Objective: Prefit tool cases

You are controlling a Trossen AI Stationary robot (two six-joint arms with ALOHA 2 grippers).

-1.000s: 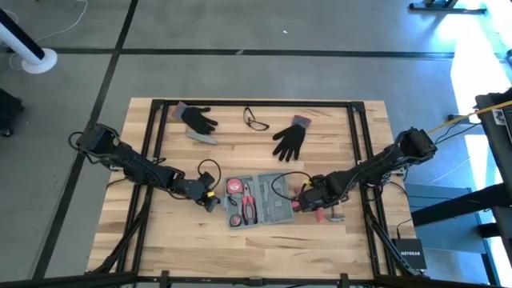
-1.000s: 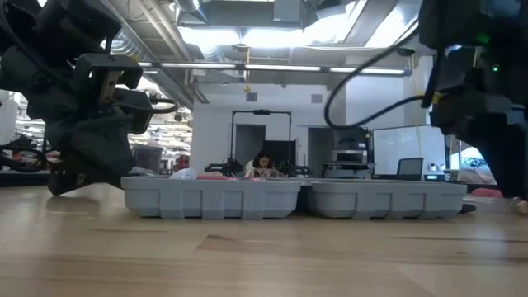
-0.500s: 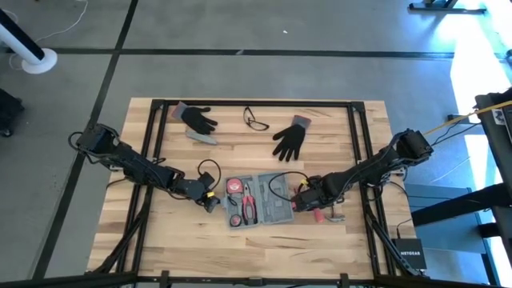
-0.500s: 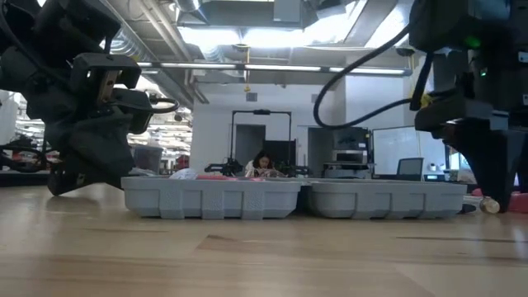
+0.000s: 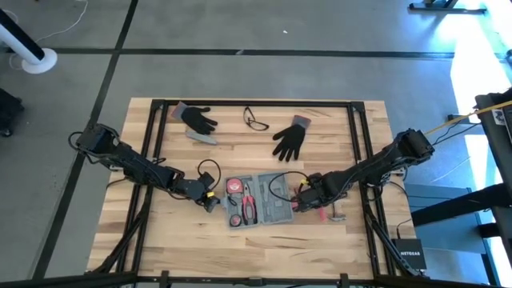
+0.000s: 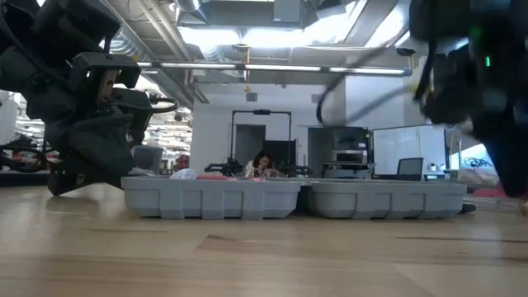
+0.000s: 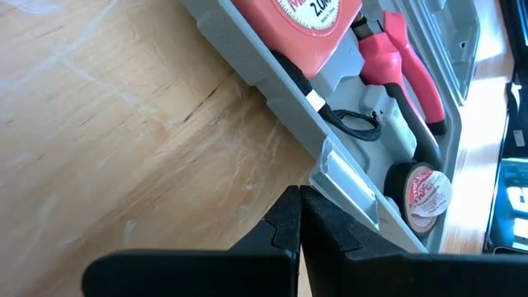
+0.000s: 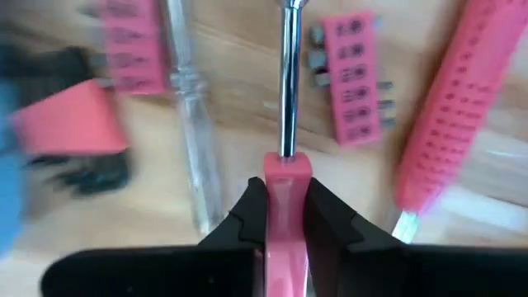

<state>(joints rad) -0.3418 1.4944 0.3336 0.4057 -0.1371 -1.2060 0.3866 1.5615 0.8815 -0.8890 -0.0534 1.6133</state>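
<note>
I see the flat grey plastic tool case lying open mid-counter, on pale wood planks. My right claw, beside its right end, now pinches a pink-handled screwdriver with a shiny steel shaft; it was spread earlier. My left claw sits pressed together at the case's left edge.

Dark letters and numbers, cut off, read "2.0M" on the red tape measure just ahead of the left gripper. "NETGEAR" is on a black box near the right arm.
</note>
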